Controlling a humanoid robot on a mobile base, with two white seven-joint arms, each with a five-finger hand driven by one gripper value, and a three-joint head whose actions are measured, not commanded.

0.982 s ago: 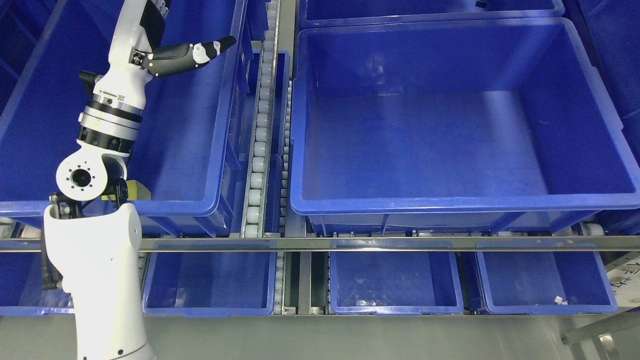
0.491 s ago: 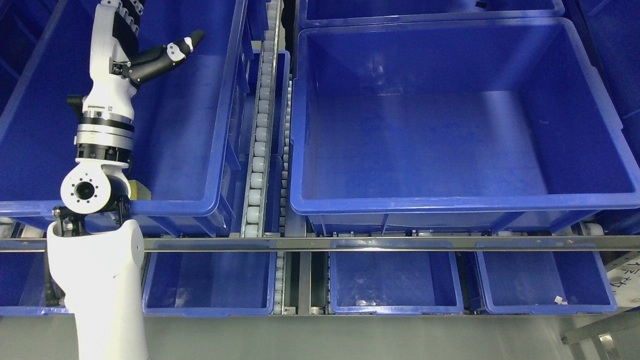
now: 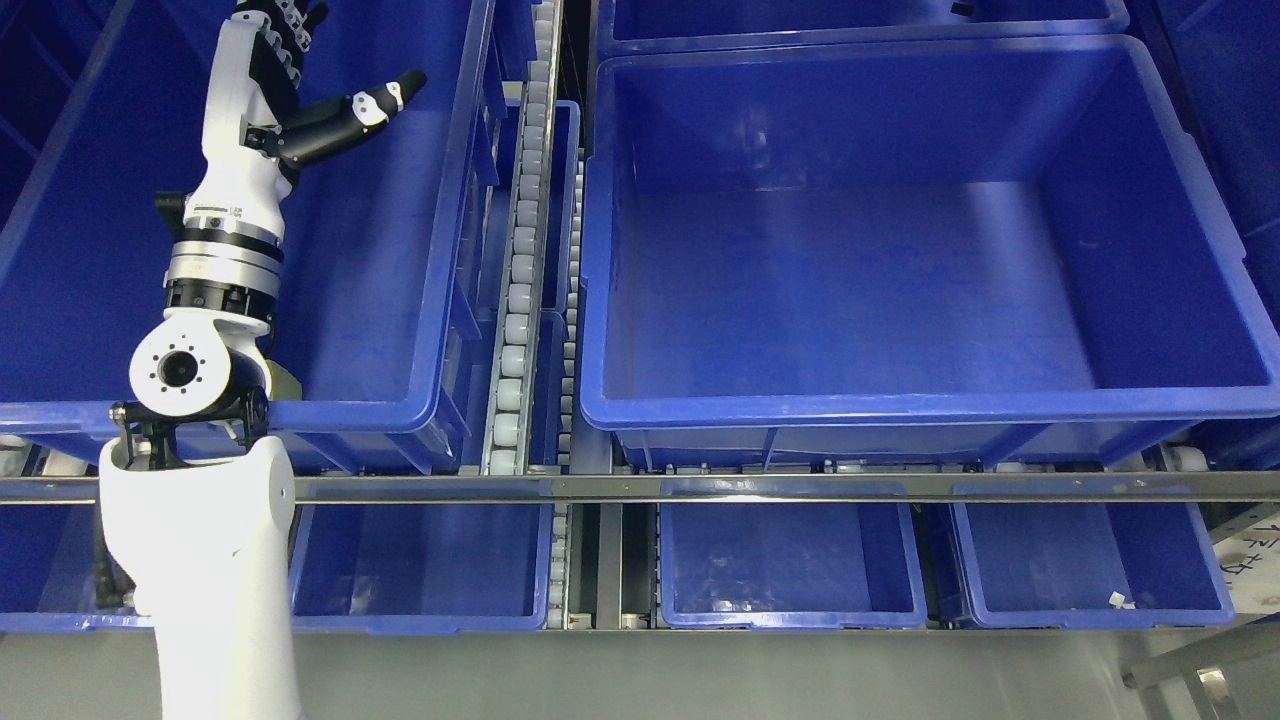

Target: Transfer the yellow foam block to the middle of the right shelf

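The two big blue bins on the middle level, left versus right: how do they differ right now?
The left bin has the left hand reaching into it, fingers spread and holding nothing; the right bin has no arm in it. A sliver of yellow foam block shows in the left bin behind the wrist; the right bin looks empty. Both are blue, open-topped, separated by the roller track.

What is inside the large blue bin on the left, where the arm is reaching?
The left hand, fingers spread and holding nothing, reaches into the left bin. A sliver of the yellow foam block shows at the near wall; the wrist covers the rest.
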